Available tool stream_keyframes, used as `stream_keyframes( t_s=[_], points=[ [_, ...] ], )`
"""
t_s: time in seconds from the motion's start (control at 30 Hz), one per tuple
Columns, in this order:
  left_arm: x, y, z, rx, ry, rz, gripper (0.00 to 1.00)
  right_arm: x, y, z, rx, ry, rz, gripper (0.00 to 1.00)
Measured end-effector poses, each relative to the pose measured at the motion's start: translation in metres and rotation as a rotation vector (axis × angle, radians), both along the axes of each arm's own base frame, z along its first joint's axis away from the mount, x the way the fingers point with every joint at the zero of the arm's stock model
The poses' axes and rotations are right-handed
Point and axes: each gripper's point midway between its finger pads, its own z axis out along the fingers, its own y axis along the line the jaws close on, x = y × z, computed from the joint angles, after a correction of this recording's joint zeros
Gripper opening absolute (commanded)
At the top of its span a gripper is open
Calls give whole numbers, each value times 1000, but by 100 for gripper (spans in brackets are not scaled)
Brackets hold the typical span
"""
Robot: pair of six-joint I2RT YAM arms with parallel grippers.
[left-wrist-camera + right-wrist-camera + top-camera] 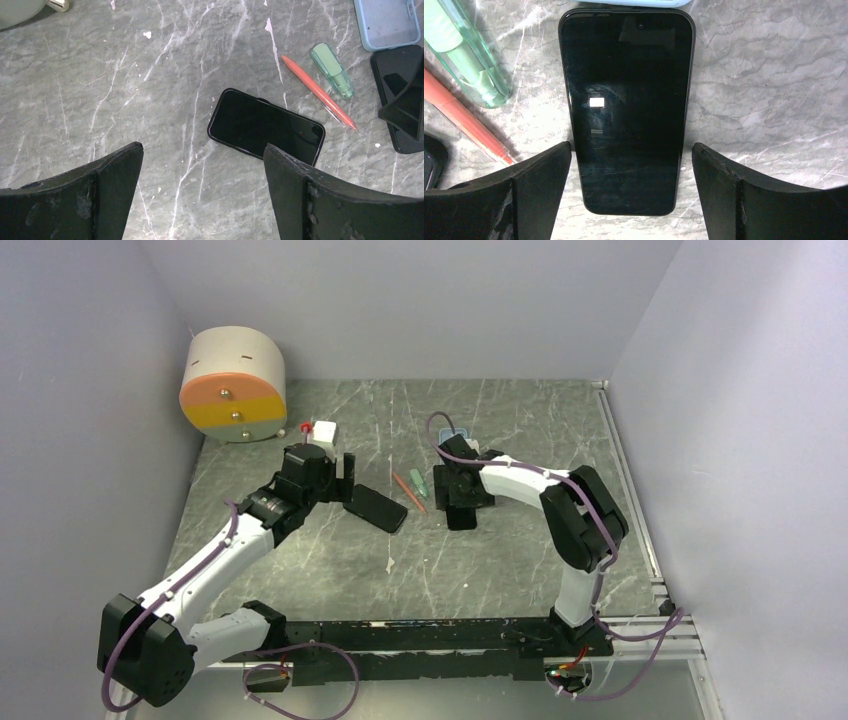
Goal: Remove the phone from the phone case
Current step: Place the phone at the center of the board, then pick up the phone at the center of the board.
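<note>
Right gripper (630,150) hangs slack, jaws spread wide to either side of the bare black phone (626,100), which lies flat and screen-up on the marble table (764,75), unpinched. Left gripper (201,146) is spread just as wide, holding nothing, near a second black phone (265,127). Right at the bare phone's top edge lies the pale blue case (387,22), empty, with an orange pen (315,90) and green marker (331,70) between the two phones. Far back stands a small rounded chest of drawers with an orange, yellow and green face

Showing grey marble table (100,75) veining white, phone (626,110) gleaming glossy black, case (387,22) looking pale blue, pen (317,91) glowing orange, marker (331,70) tinting translucent green, chest of drawers wearing cream with orange, yellow and green face.
</note>
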Motion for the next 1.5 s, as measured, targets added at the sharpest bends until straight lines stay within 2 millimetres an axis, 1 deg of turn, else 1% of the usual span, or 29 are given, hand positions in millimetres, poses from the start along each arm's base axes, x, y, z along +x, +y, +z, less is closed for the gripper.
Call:
stream_keyframes(
  t_s=[0.07,0.13,0.23,0.33,0.37,0.4,0.47,0.57,0.67,0.77,0.87,0.97,1.13,1.2,1.4,1.5],
  points=[
    [0,0,-1,-16,8,17,94,0,0,1,-2,2,20,99],
    [-2,0,-5,-32,28,39,94,0,-1,2,-6,-1,37,99],
    [-5,-2,-13,-69,89,88,94,3,-1,15,0,-37,69,99],
    [-5,-5,-19,-105,157,142,94,8,1,45,36,-126,95,99],
    [-5,-7,-20,-117,177,160,94,11,1,58,54,-170,100,99],
    [-4,-9,-21,-135,201,185,94,14,1,75,78,-229,104,99],
    [-4,-11,-25,-160,244,230,94,19,-3,104,110,-331,99,99],
    [-3,-16,-31,-196,318,309,94,22,-15,138,138,-463,83,99],
    [0,-22,-42,-224,403,397,94,19,-33,162,147,-566,56,99],
    [3,-30,-54,-243,474,457,94,15,-49,175,141,-633,29,99],
    [8,-39,-67,-269,542,526,94,10,-64,183,132,-690,8,99],
    [12,-44,-78,-295,585,601,94,5,-71,185,127,-718,5,99],
    [17,-50,-89,-337,637,757,94,2,-75,180,110,-725,23,99],
    [19,-52,-97,-348,658,824,94,2,-75,179,101,-725,36,99],
    [16,-53,-126,-344,723,983,94,-2,-77,177,98,-743,58,99],
    [14,-54,-135,-352,738,1040,94,-6,-79,173,96,-746,66,99]
  ],
)
